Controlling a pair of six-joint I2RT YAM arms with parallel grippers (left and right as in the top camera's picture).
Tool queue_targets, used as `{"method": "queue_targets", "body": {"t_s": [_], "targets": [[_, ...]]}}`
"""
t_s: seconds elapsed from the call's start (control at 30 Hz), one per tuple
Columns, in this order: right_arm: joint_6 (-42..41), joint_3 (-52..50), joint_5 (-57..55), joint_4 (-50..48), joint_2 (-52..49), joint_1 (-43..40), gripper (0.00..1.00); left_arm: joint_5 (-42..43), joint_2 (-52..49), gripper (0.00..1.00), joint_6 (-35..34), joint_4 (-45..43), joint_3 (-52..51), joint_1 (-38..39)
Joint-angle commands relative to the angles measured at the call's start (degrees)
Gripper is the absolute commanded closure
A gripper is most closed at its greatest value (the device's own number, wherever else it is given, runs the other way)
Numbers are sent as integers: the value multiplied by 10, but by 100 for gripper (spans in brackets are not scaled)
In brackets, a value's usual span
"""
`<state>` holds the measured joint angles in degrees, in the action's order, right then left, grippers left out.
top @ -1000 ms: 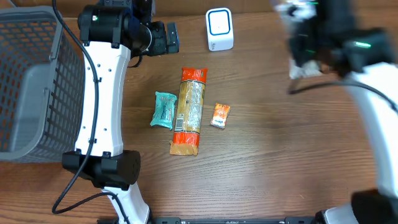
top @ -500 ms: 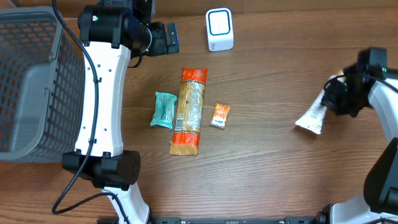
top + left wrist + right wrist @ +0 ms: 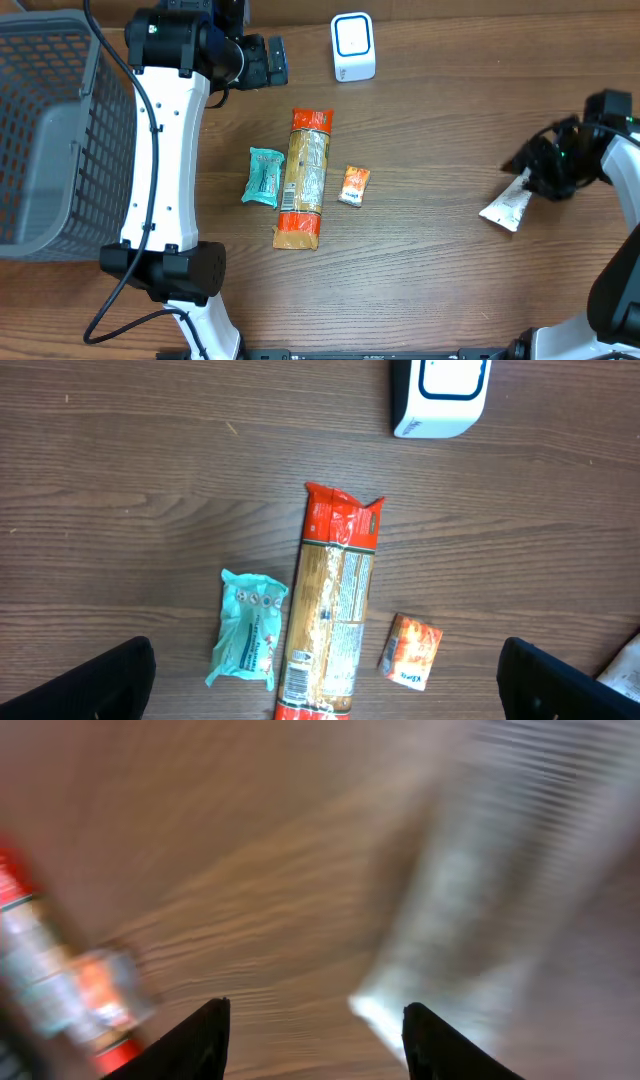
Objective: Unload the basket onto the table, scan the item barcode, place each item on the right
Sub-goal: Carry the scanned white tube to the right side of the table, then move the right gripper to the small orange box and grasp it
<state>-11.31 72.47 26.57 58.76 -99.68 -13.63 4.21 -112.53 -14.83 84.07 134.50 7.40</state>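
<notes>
At the right end of the wooden surface (image 3: pixel 420 270), my right jaws stand parted over a white squeeze tube, which lies slanted on the wood with its far end just at my right fingertips (image 3: pixel 205 1040); from overhead I cannot tell whether I touch it. My right wrist view is blurred, yet it shows both tips apart, with wood grain between them and the pale tube stretching away ahead and to the right. Well apart from the tube, at the far edge near the middle, stands the white scanner (image 3: pixel 353 47), its blue-rimmed face visible from above. Between my two arms three packets lie side by side: a long pasta pack (image 3: pixel 305 178) with orange-red ends, a crumpled teal packet (image 3: pixel 264 176) just beside it on its left, and a small orange packet (image 3: pixel 354 186) near it on its right. My left jaws hover wide open and empty near the far edge, left of the scanner, looking down on these three; my left fingertips (image 3: pixel 100 680) show dark at the lower corners of the left wrist view. A grey mesh basket (image 3: pixel 40 150) sits at the left end of the surface, beyond my white left arm (image 3: pixel 165 170)
</notes>
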Motion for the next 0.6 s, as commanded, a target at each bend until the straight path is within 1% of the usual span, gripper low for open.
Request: {"method": "queue_targets", "body": {"t_s": [0.0, 0.07, 0.1, 0.2, 0.33, 0.4, 0.43, 0.57], "targets": [[-2, 19, 102, -28, 17, 75, 43, -2, -4, 0, 7, -1, -2, 0], [-52, 10, 92, -66, 16, 128, 42, -2, -4, 0, 7, -1, -2, 0], [-95, 2, 74, -97, 16, 163, 43, -2, -4, 0, 7, -1, -2, 0], [-185, -16, 19, -165, 5, 246, 42, -2, -4, 0, 7, -1, -2, 0], [-245, -23, 4, -228, -29, 328, 42, -2, -4, 0, 7, -1, -2, 0], [-262, -23, 0, -249, -50, 360, 42, -2, -4, 0, 7, -1, -2, 0], [-285, -23, -14, -256, -67, 380, 42, -2, -4, 0, 7, -1, -2, 0], [-323, -23, -35, -256, -101, 407, 45, -2, -4, 0, 7, -1, -2, 0]]}}
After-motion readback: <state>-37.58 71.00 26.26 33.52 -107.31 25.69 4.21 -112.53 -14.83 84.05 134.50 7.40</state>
